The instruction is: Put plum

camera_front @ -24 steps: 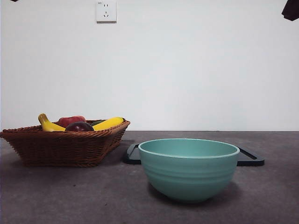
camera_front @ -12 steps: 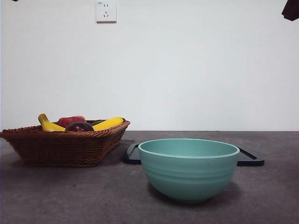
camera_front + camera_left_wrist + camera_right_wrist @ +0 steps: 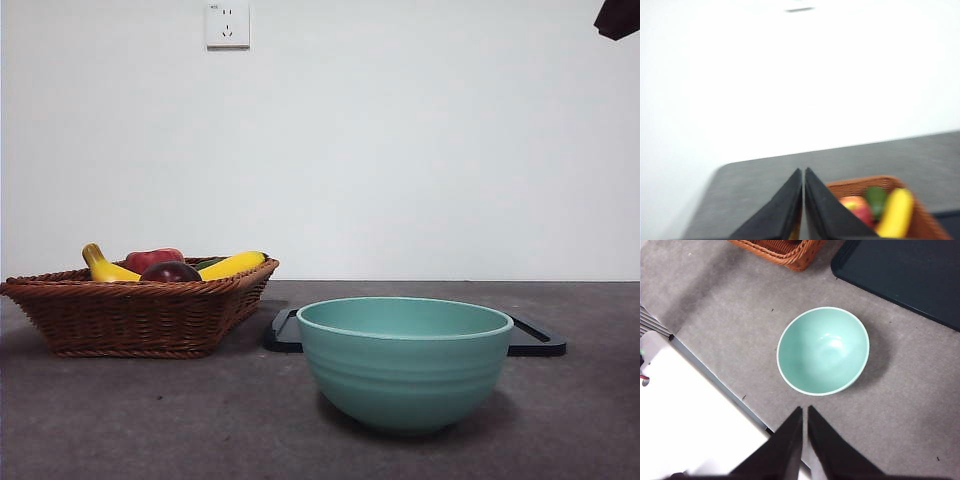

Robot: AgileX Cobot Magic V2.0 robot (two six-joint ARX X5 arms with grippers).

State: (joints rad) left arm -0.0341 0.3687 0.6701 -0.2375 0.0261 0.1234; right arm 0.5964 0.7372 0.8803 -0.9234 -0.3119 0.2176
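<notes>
The plum (image 3: 170,272) is dark maroon and lies in the wicker basket (image 3: 140,315) at the left, beside a red fruit (image 3: 152,258) and yellow bananas (image 3: 232,264). My left gripper (image 3: 803,172) is shut and empty, high above the near side of the basket (image 3: 860,184). The left wrist view shows the red fruit (image 3: 855,206) and a banana (image 3: 896,212), but the plum is hidden there. My right gripper (image 3: 805,410) is shut and empty, high above the table near the teal bowl (image 3: 823,351).
The empty teal bowl (image 3: 405,360) stands at the front centre. A dark flat tray (image 3: 535,340) lies behind it, to the right of the basket. A black arm tip (image 3: 618,18) shows at the top right corner. A wall socket (image 3: 227,24) is on the white wall.
The black tip at the top right corner has risen slightly. The small dark tip at the top left corner has left the view. Basket, fruit and bowl have not moved.
</notes>
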